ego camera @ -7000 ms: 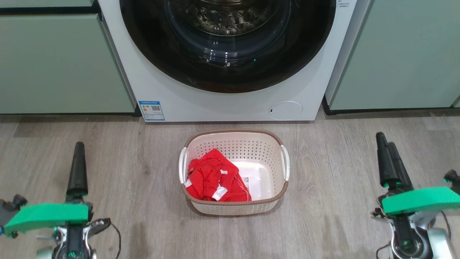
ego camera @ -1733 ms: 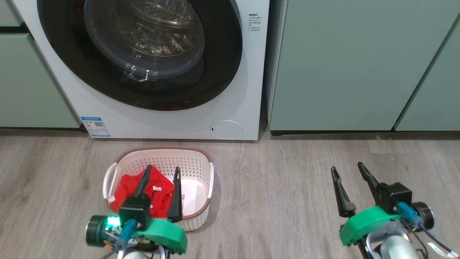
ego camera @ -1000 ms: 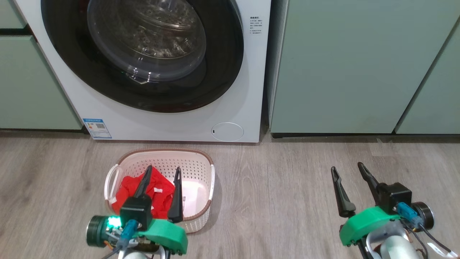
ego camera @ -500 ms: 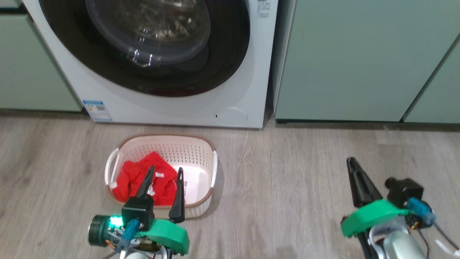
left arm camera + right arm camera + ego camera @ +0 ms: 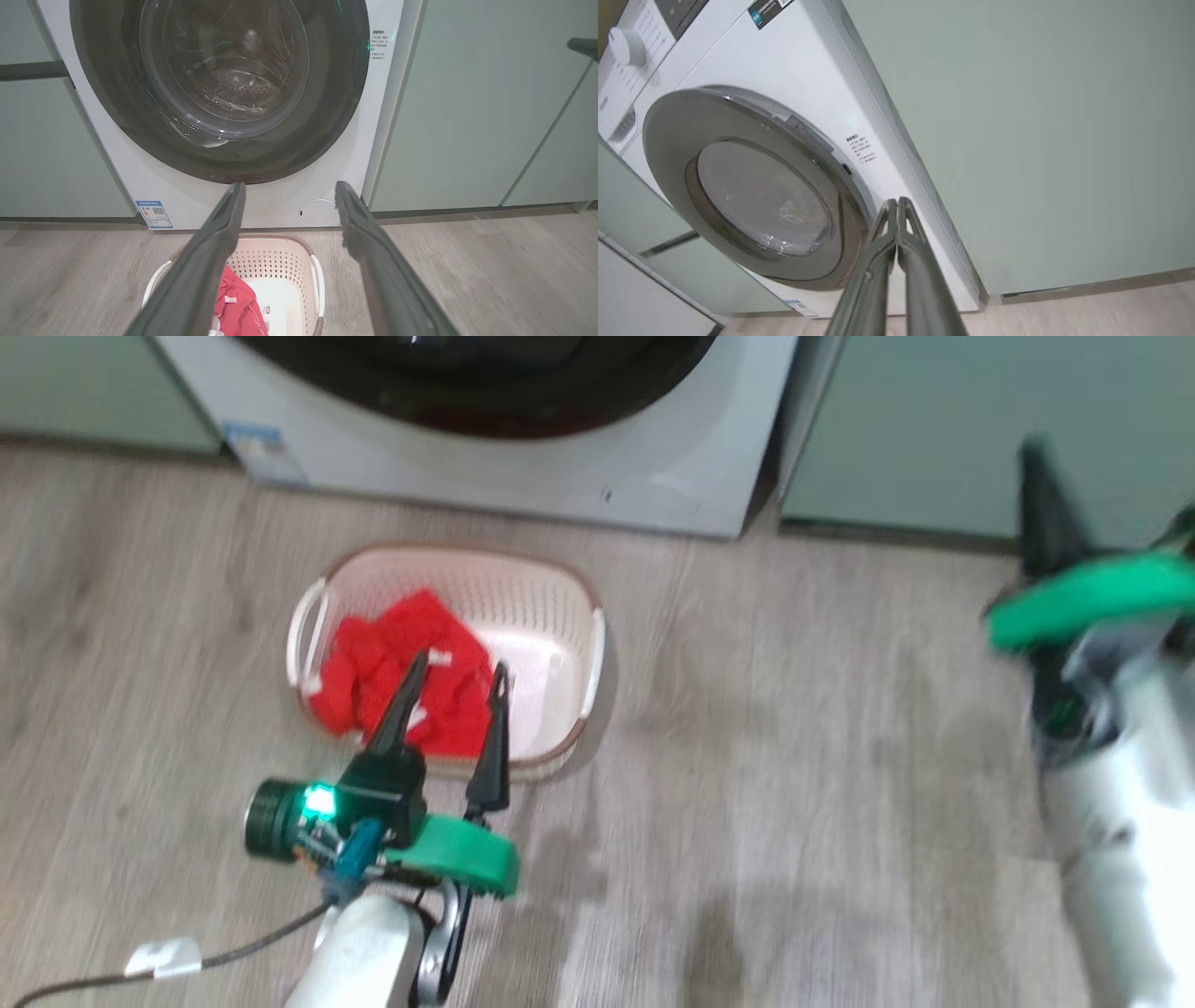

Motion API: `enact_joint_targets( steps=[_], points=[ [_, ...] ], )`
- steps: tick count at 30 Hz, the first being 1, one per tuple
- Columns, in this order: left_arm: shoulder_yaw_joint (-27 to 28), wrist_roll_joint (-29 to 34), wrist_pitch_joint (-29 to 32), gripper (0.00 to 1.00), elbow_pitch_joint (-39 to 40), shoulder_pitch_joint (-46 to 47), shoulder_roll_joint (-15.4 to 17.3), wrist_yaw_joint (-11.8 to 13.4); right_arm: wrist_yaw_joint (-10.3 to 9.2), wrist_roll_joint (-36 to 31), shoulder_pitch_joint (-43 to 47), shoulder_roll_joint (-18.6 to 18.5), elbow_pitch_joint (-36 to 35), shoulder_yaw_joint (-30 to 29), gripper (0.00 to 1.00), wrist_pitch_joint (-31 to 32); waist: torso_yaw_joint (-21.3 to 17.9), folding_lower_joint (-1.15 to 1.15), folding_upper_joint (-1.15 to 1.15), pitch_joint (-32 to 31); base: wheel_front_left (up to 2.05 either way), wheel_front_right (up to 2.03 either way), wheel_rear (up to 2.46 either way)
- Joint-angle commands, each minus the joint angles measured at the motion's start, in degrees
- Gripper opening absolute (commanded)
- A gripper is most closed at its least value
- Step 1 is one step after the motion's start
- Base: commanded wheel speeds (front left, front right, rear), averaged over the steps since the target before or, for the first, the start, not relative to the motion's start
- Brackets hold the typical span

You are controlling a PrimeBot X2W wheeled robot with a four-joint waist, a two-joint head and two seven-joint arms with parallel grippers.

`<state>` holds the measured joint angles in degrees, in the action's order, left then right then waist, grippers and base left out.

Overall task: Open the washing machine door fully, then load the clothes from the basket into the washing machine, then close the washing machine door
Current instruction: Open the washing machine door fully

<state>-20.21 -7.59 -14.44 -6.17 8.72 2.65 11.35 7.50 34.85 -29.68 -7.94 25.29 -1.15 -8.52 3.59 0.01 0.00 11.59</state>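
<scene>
The washing machine [image 5: 369, 140] stands with its black-rimmed door [image 5: 219, 88] slightly ajar; the right wrist view shows the door [image 5: 752, 186] from the side. On the floor in front sits the cream basket [image 5: 551, 602] with red clothes [image 5: 401, 663] piled in its left half. My left gripper [image 5: 459, 665] hangs open above the basket's near side, with nothing between its fingers [image 5: 210, 252]. My right gripper [image 5: 896, 201] is shut on nothing. It is raised at the far right [image 5: 1036, 476], pointing at the machine's right edge.
Pale green cabinets [image 5: 476, 107] flank the machine, with one more on the left [image 5: 42, 149]. A small round white panel [image 5: 318, 213] sits low on the machine's front. Bare wood floor [image 5: 794, 756] stretches to the right of the basket.
The head camera has dipped and the picture is blurred. My right gripper has shut and moved toward the machine's right side. The left gripper stays open over the basket.
</scene>
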Motion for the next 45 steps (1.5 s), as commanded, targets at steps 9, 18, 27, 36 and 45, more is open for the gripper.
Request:
enact_joint_targets(
  steps=[9, 18, 27, 36, 45],
  points=[
    [-1.35, -2.1, -0.56, 1.0, 4.21, 7.33, 0.22, 2.39, -0.01, 13.93, -25.56, -3.8, 6.61, -1.92, 0.0, 11.43, 7.26, -0.01, 0.0, 11.54, 0.0, 0.0, 0.0],
    [-3.98, -3.97, -0.56, 1.0, 5.81, 10.02, 0.22, 4.26, -0.01, 20.39, -42.36, -5.9, 16.56, -1.63, 0.0, 20.63, 11.44, -0.01, 0.0, 16.53, 0.0, 0.0, 0.0],
    [-5.53, -4.94, -0.56, 1.0, 5.79, 10.64, 0.22, 5.09, -0.01, 23.4, -49.84, -7.92, 24.61, -0.47, 0.0, 26.98, 14.12, -0.01, 0.0, 17.99, 0.0, 0.0, 0.0],
    [-7.22, -6.68, -0.56, 1.0, 6.31, 10.9, 0.22, 5.31, -0.01, 26.06, -55.26, -8.48, 29.65, -0.49, 0.0, 28.55, 16.56, -0.01, 0.0, 19.42, 0.0, 0.0, 0.0],
    [-8.16, -7.3, -0.56, 1.0, 6.78, 11.08, 0.22, 5.81, -0.01, 27.36, -58.61, -8.76, 31.9, 0.4, 0.0, 28.33, 18.16, -0.01, 0.0, 20.15, 0.0, 0.0, 0.0]
  ],
)
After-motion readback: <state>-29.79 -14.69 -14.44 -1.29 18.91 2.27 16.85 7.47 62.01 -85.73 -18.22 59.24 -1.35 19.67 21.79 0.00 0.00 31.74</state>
